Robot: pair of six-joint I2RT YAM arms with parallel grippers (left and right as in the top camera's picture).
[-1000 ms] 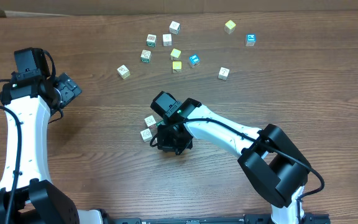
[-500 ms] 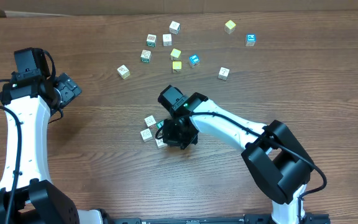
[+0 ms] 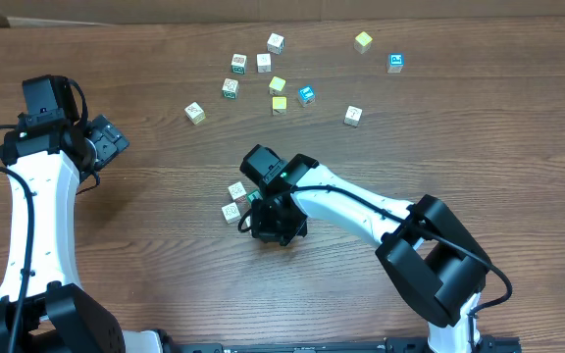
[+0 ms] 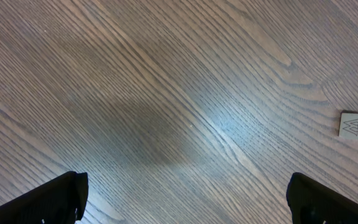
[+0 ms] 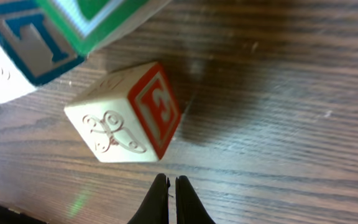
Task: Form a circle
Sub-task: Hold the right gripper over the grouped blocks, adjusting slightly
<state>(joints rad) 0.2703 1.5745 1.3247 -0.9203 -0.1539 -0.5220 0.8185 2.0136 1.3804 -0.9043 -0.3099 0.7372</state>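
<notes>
Just beside the circle (image 3: pixel 235 200), the right gripper (image 5: pixel 168 186) is clenched and empty. Its tips point at the red-faced cube (image 5: pixel 126 115) directly ahead, just short of touching. The blue-lettered cube (image 5: pixel 17 56) and green-faced cube (image 5: pixel 98 18) lie beyond. The left gripper (image 4: pixel 185 199) is spread wide, well apart from the circle, so the right arm is nearer.

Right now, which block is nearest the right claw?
The red-lettered block, just ahead of the right claw; the blue-lettered block and green-faced block lie farther off.
</notes>
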